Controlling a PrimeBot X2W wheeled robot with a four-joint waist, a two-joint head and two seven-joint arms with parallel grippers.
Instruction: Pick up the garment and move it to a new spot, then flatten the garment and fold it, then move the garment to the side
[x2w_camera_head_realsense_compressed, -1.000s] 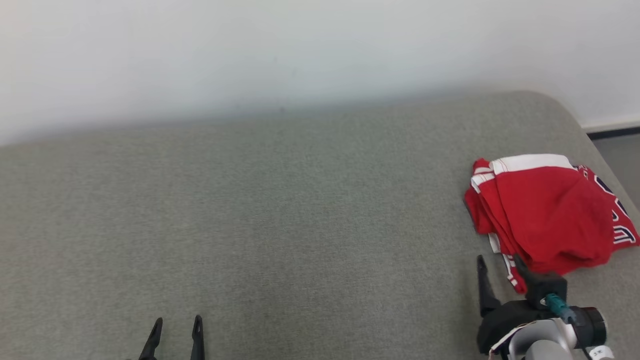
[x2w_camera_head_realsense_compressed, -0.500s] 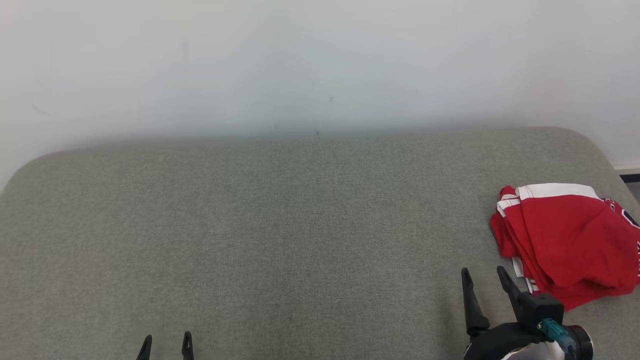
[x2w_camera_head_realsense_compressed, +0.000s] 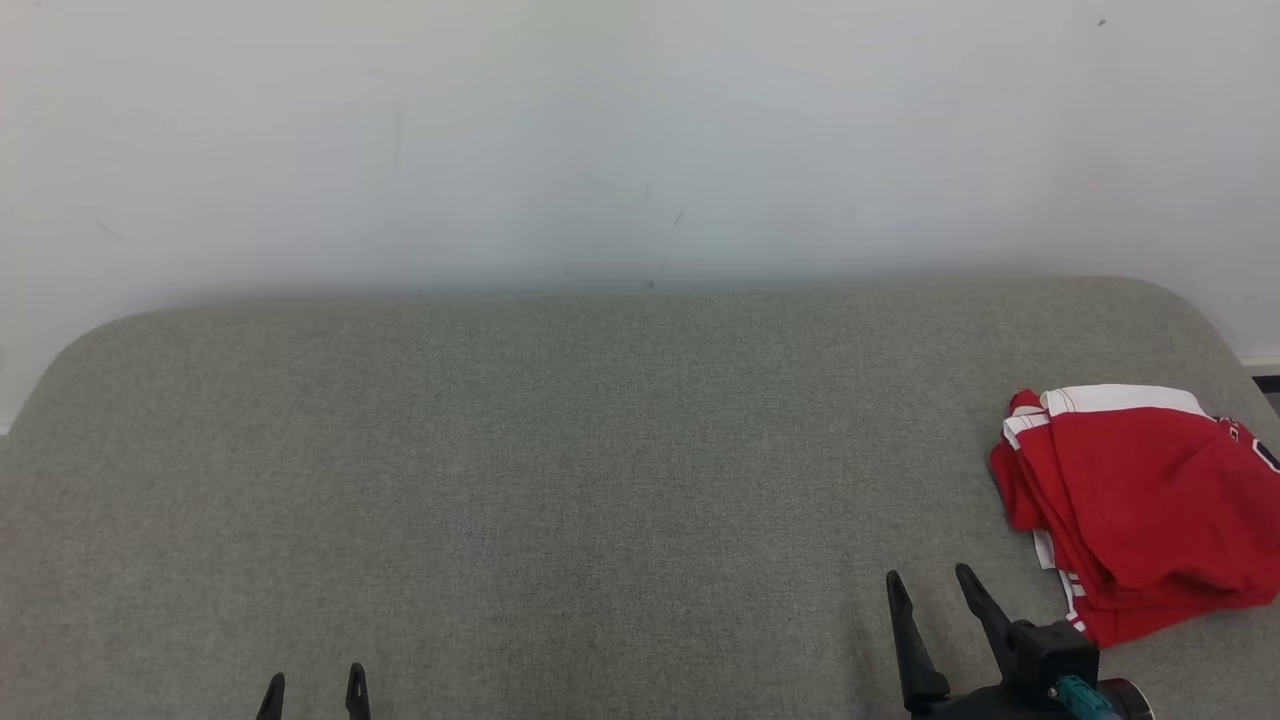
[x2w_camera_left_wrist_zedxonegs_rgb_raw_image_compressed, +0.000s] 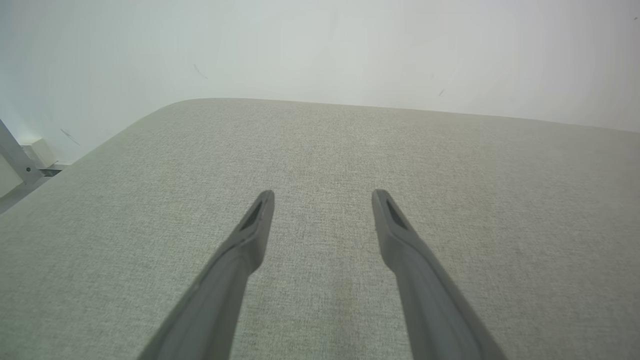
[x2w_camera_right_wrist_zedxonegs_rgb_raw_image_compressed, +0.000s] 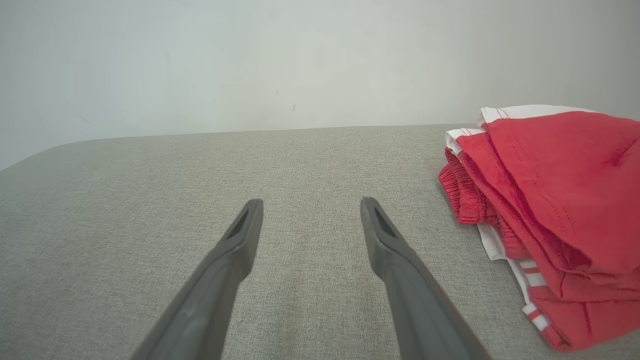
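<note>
Garment (x2w_camera_head_realsense_compressed: 1130, 510) is lying folded at the grey cushion's (x2w_camera_head_realsense_compressed: 560, 470) right side, so the task is seemingly finishing. Right pincer (x2w_camera_head_realsense_compressed: 926, 572) is hovering near it, parted and empty. Left pincer (x2w_camera_head_realsense_compressed: 315, 673) is likewise hovering parted, well apart.

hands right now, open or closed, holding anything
Left hand: open, holding nothing.
Right hand: open, holding nothing; the red garment lies beside it, not touching.

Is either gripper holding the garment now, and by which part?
Nothing is held. The left gripper and right gripper are open and empty; the red garment lies folded on the cushion, clear of both.
</note>
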